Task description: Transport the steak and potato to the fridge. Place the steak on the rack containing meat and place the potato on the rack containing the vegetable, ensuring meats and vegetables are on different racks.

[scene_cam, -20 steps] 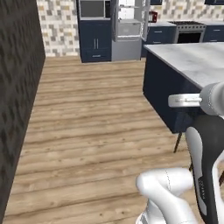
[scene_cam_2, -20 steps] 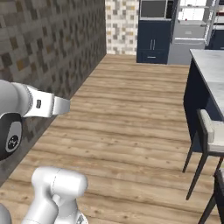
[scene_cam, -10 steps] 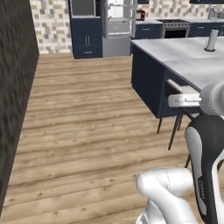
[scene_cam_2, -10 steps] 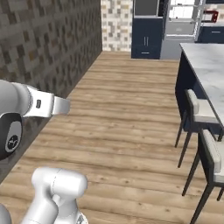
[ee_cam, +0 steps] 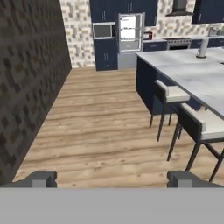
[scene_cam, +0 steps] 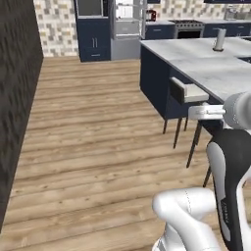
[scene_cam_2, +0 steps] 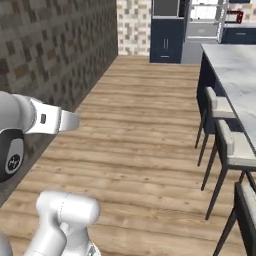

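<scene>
One fridge (ee_cam: pixel 130 40), one island surface (ee_cam: pixel 192 74), three stools (ee_cam: pixel 168 95); claw (ee_cam: pixel 112 178) spread wide, holding and touching nothing.

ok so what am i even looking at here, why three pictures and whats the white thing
It is a computer-drawn kitchen seen by a wheeled robot. The white thing is its arm. Two pictures come from cameras on its base, behind the arm to the left and right. The third looks out from the hand itself: the two small dark fingertips at the bottom belong to its pincer, which stands open and holds nothing. Ahead lie a wooden floor, a dark wall, a long counter with stools, and at the far end the fridge. A grey cylinder stands on the counter.
</scene>
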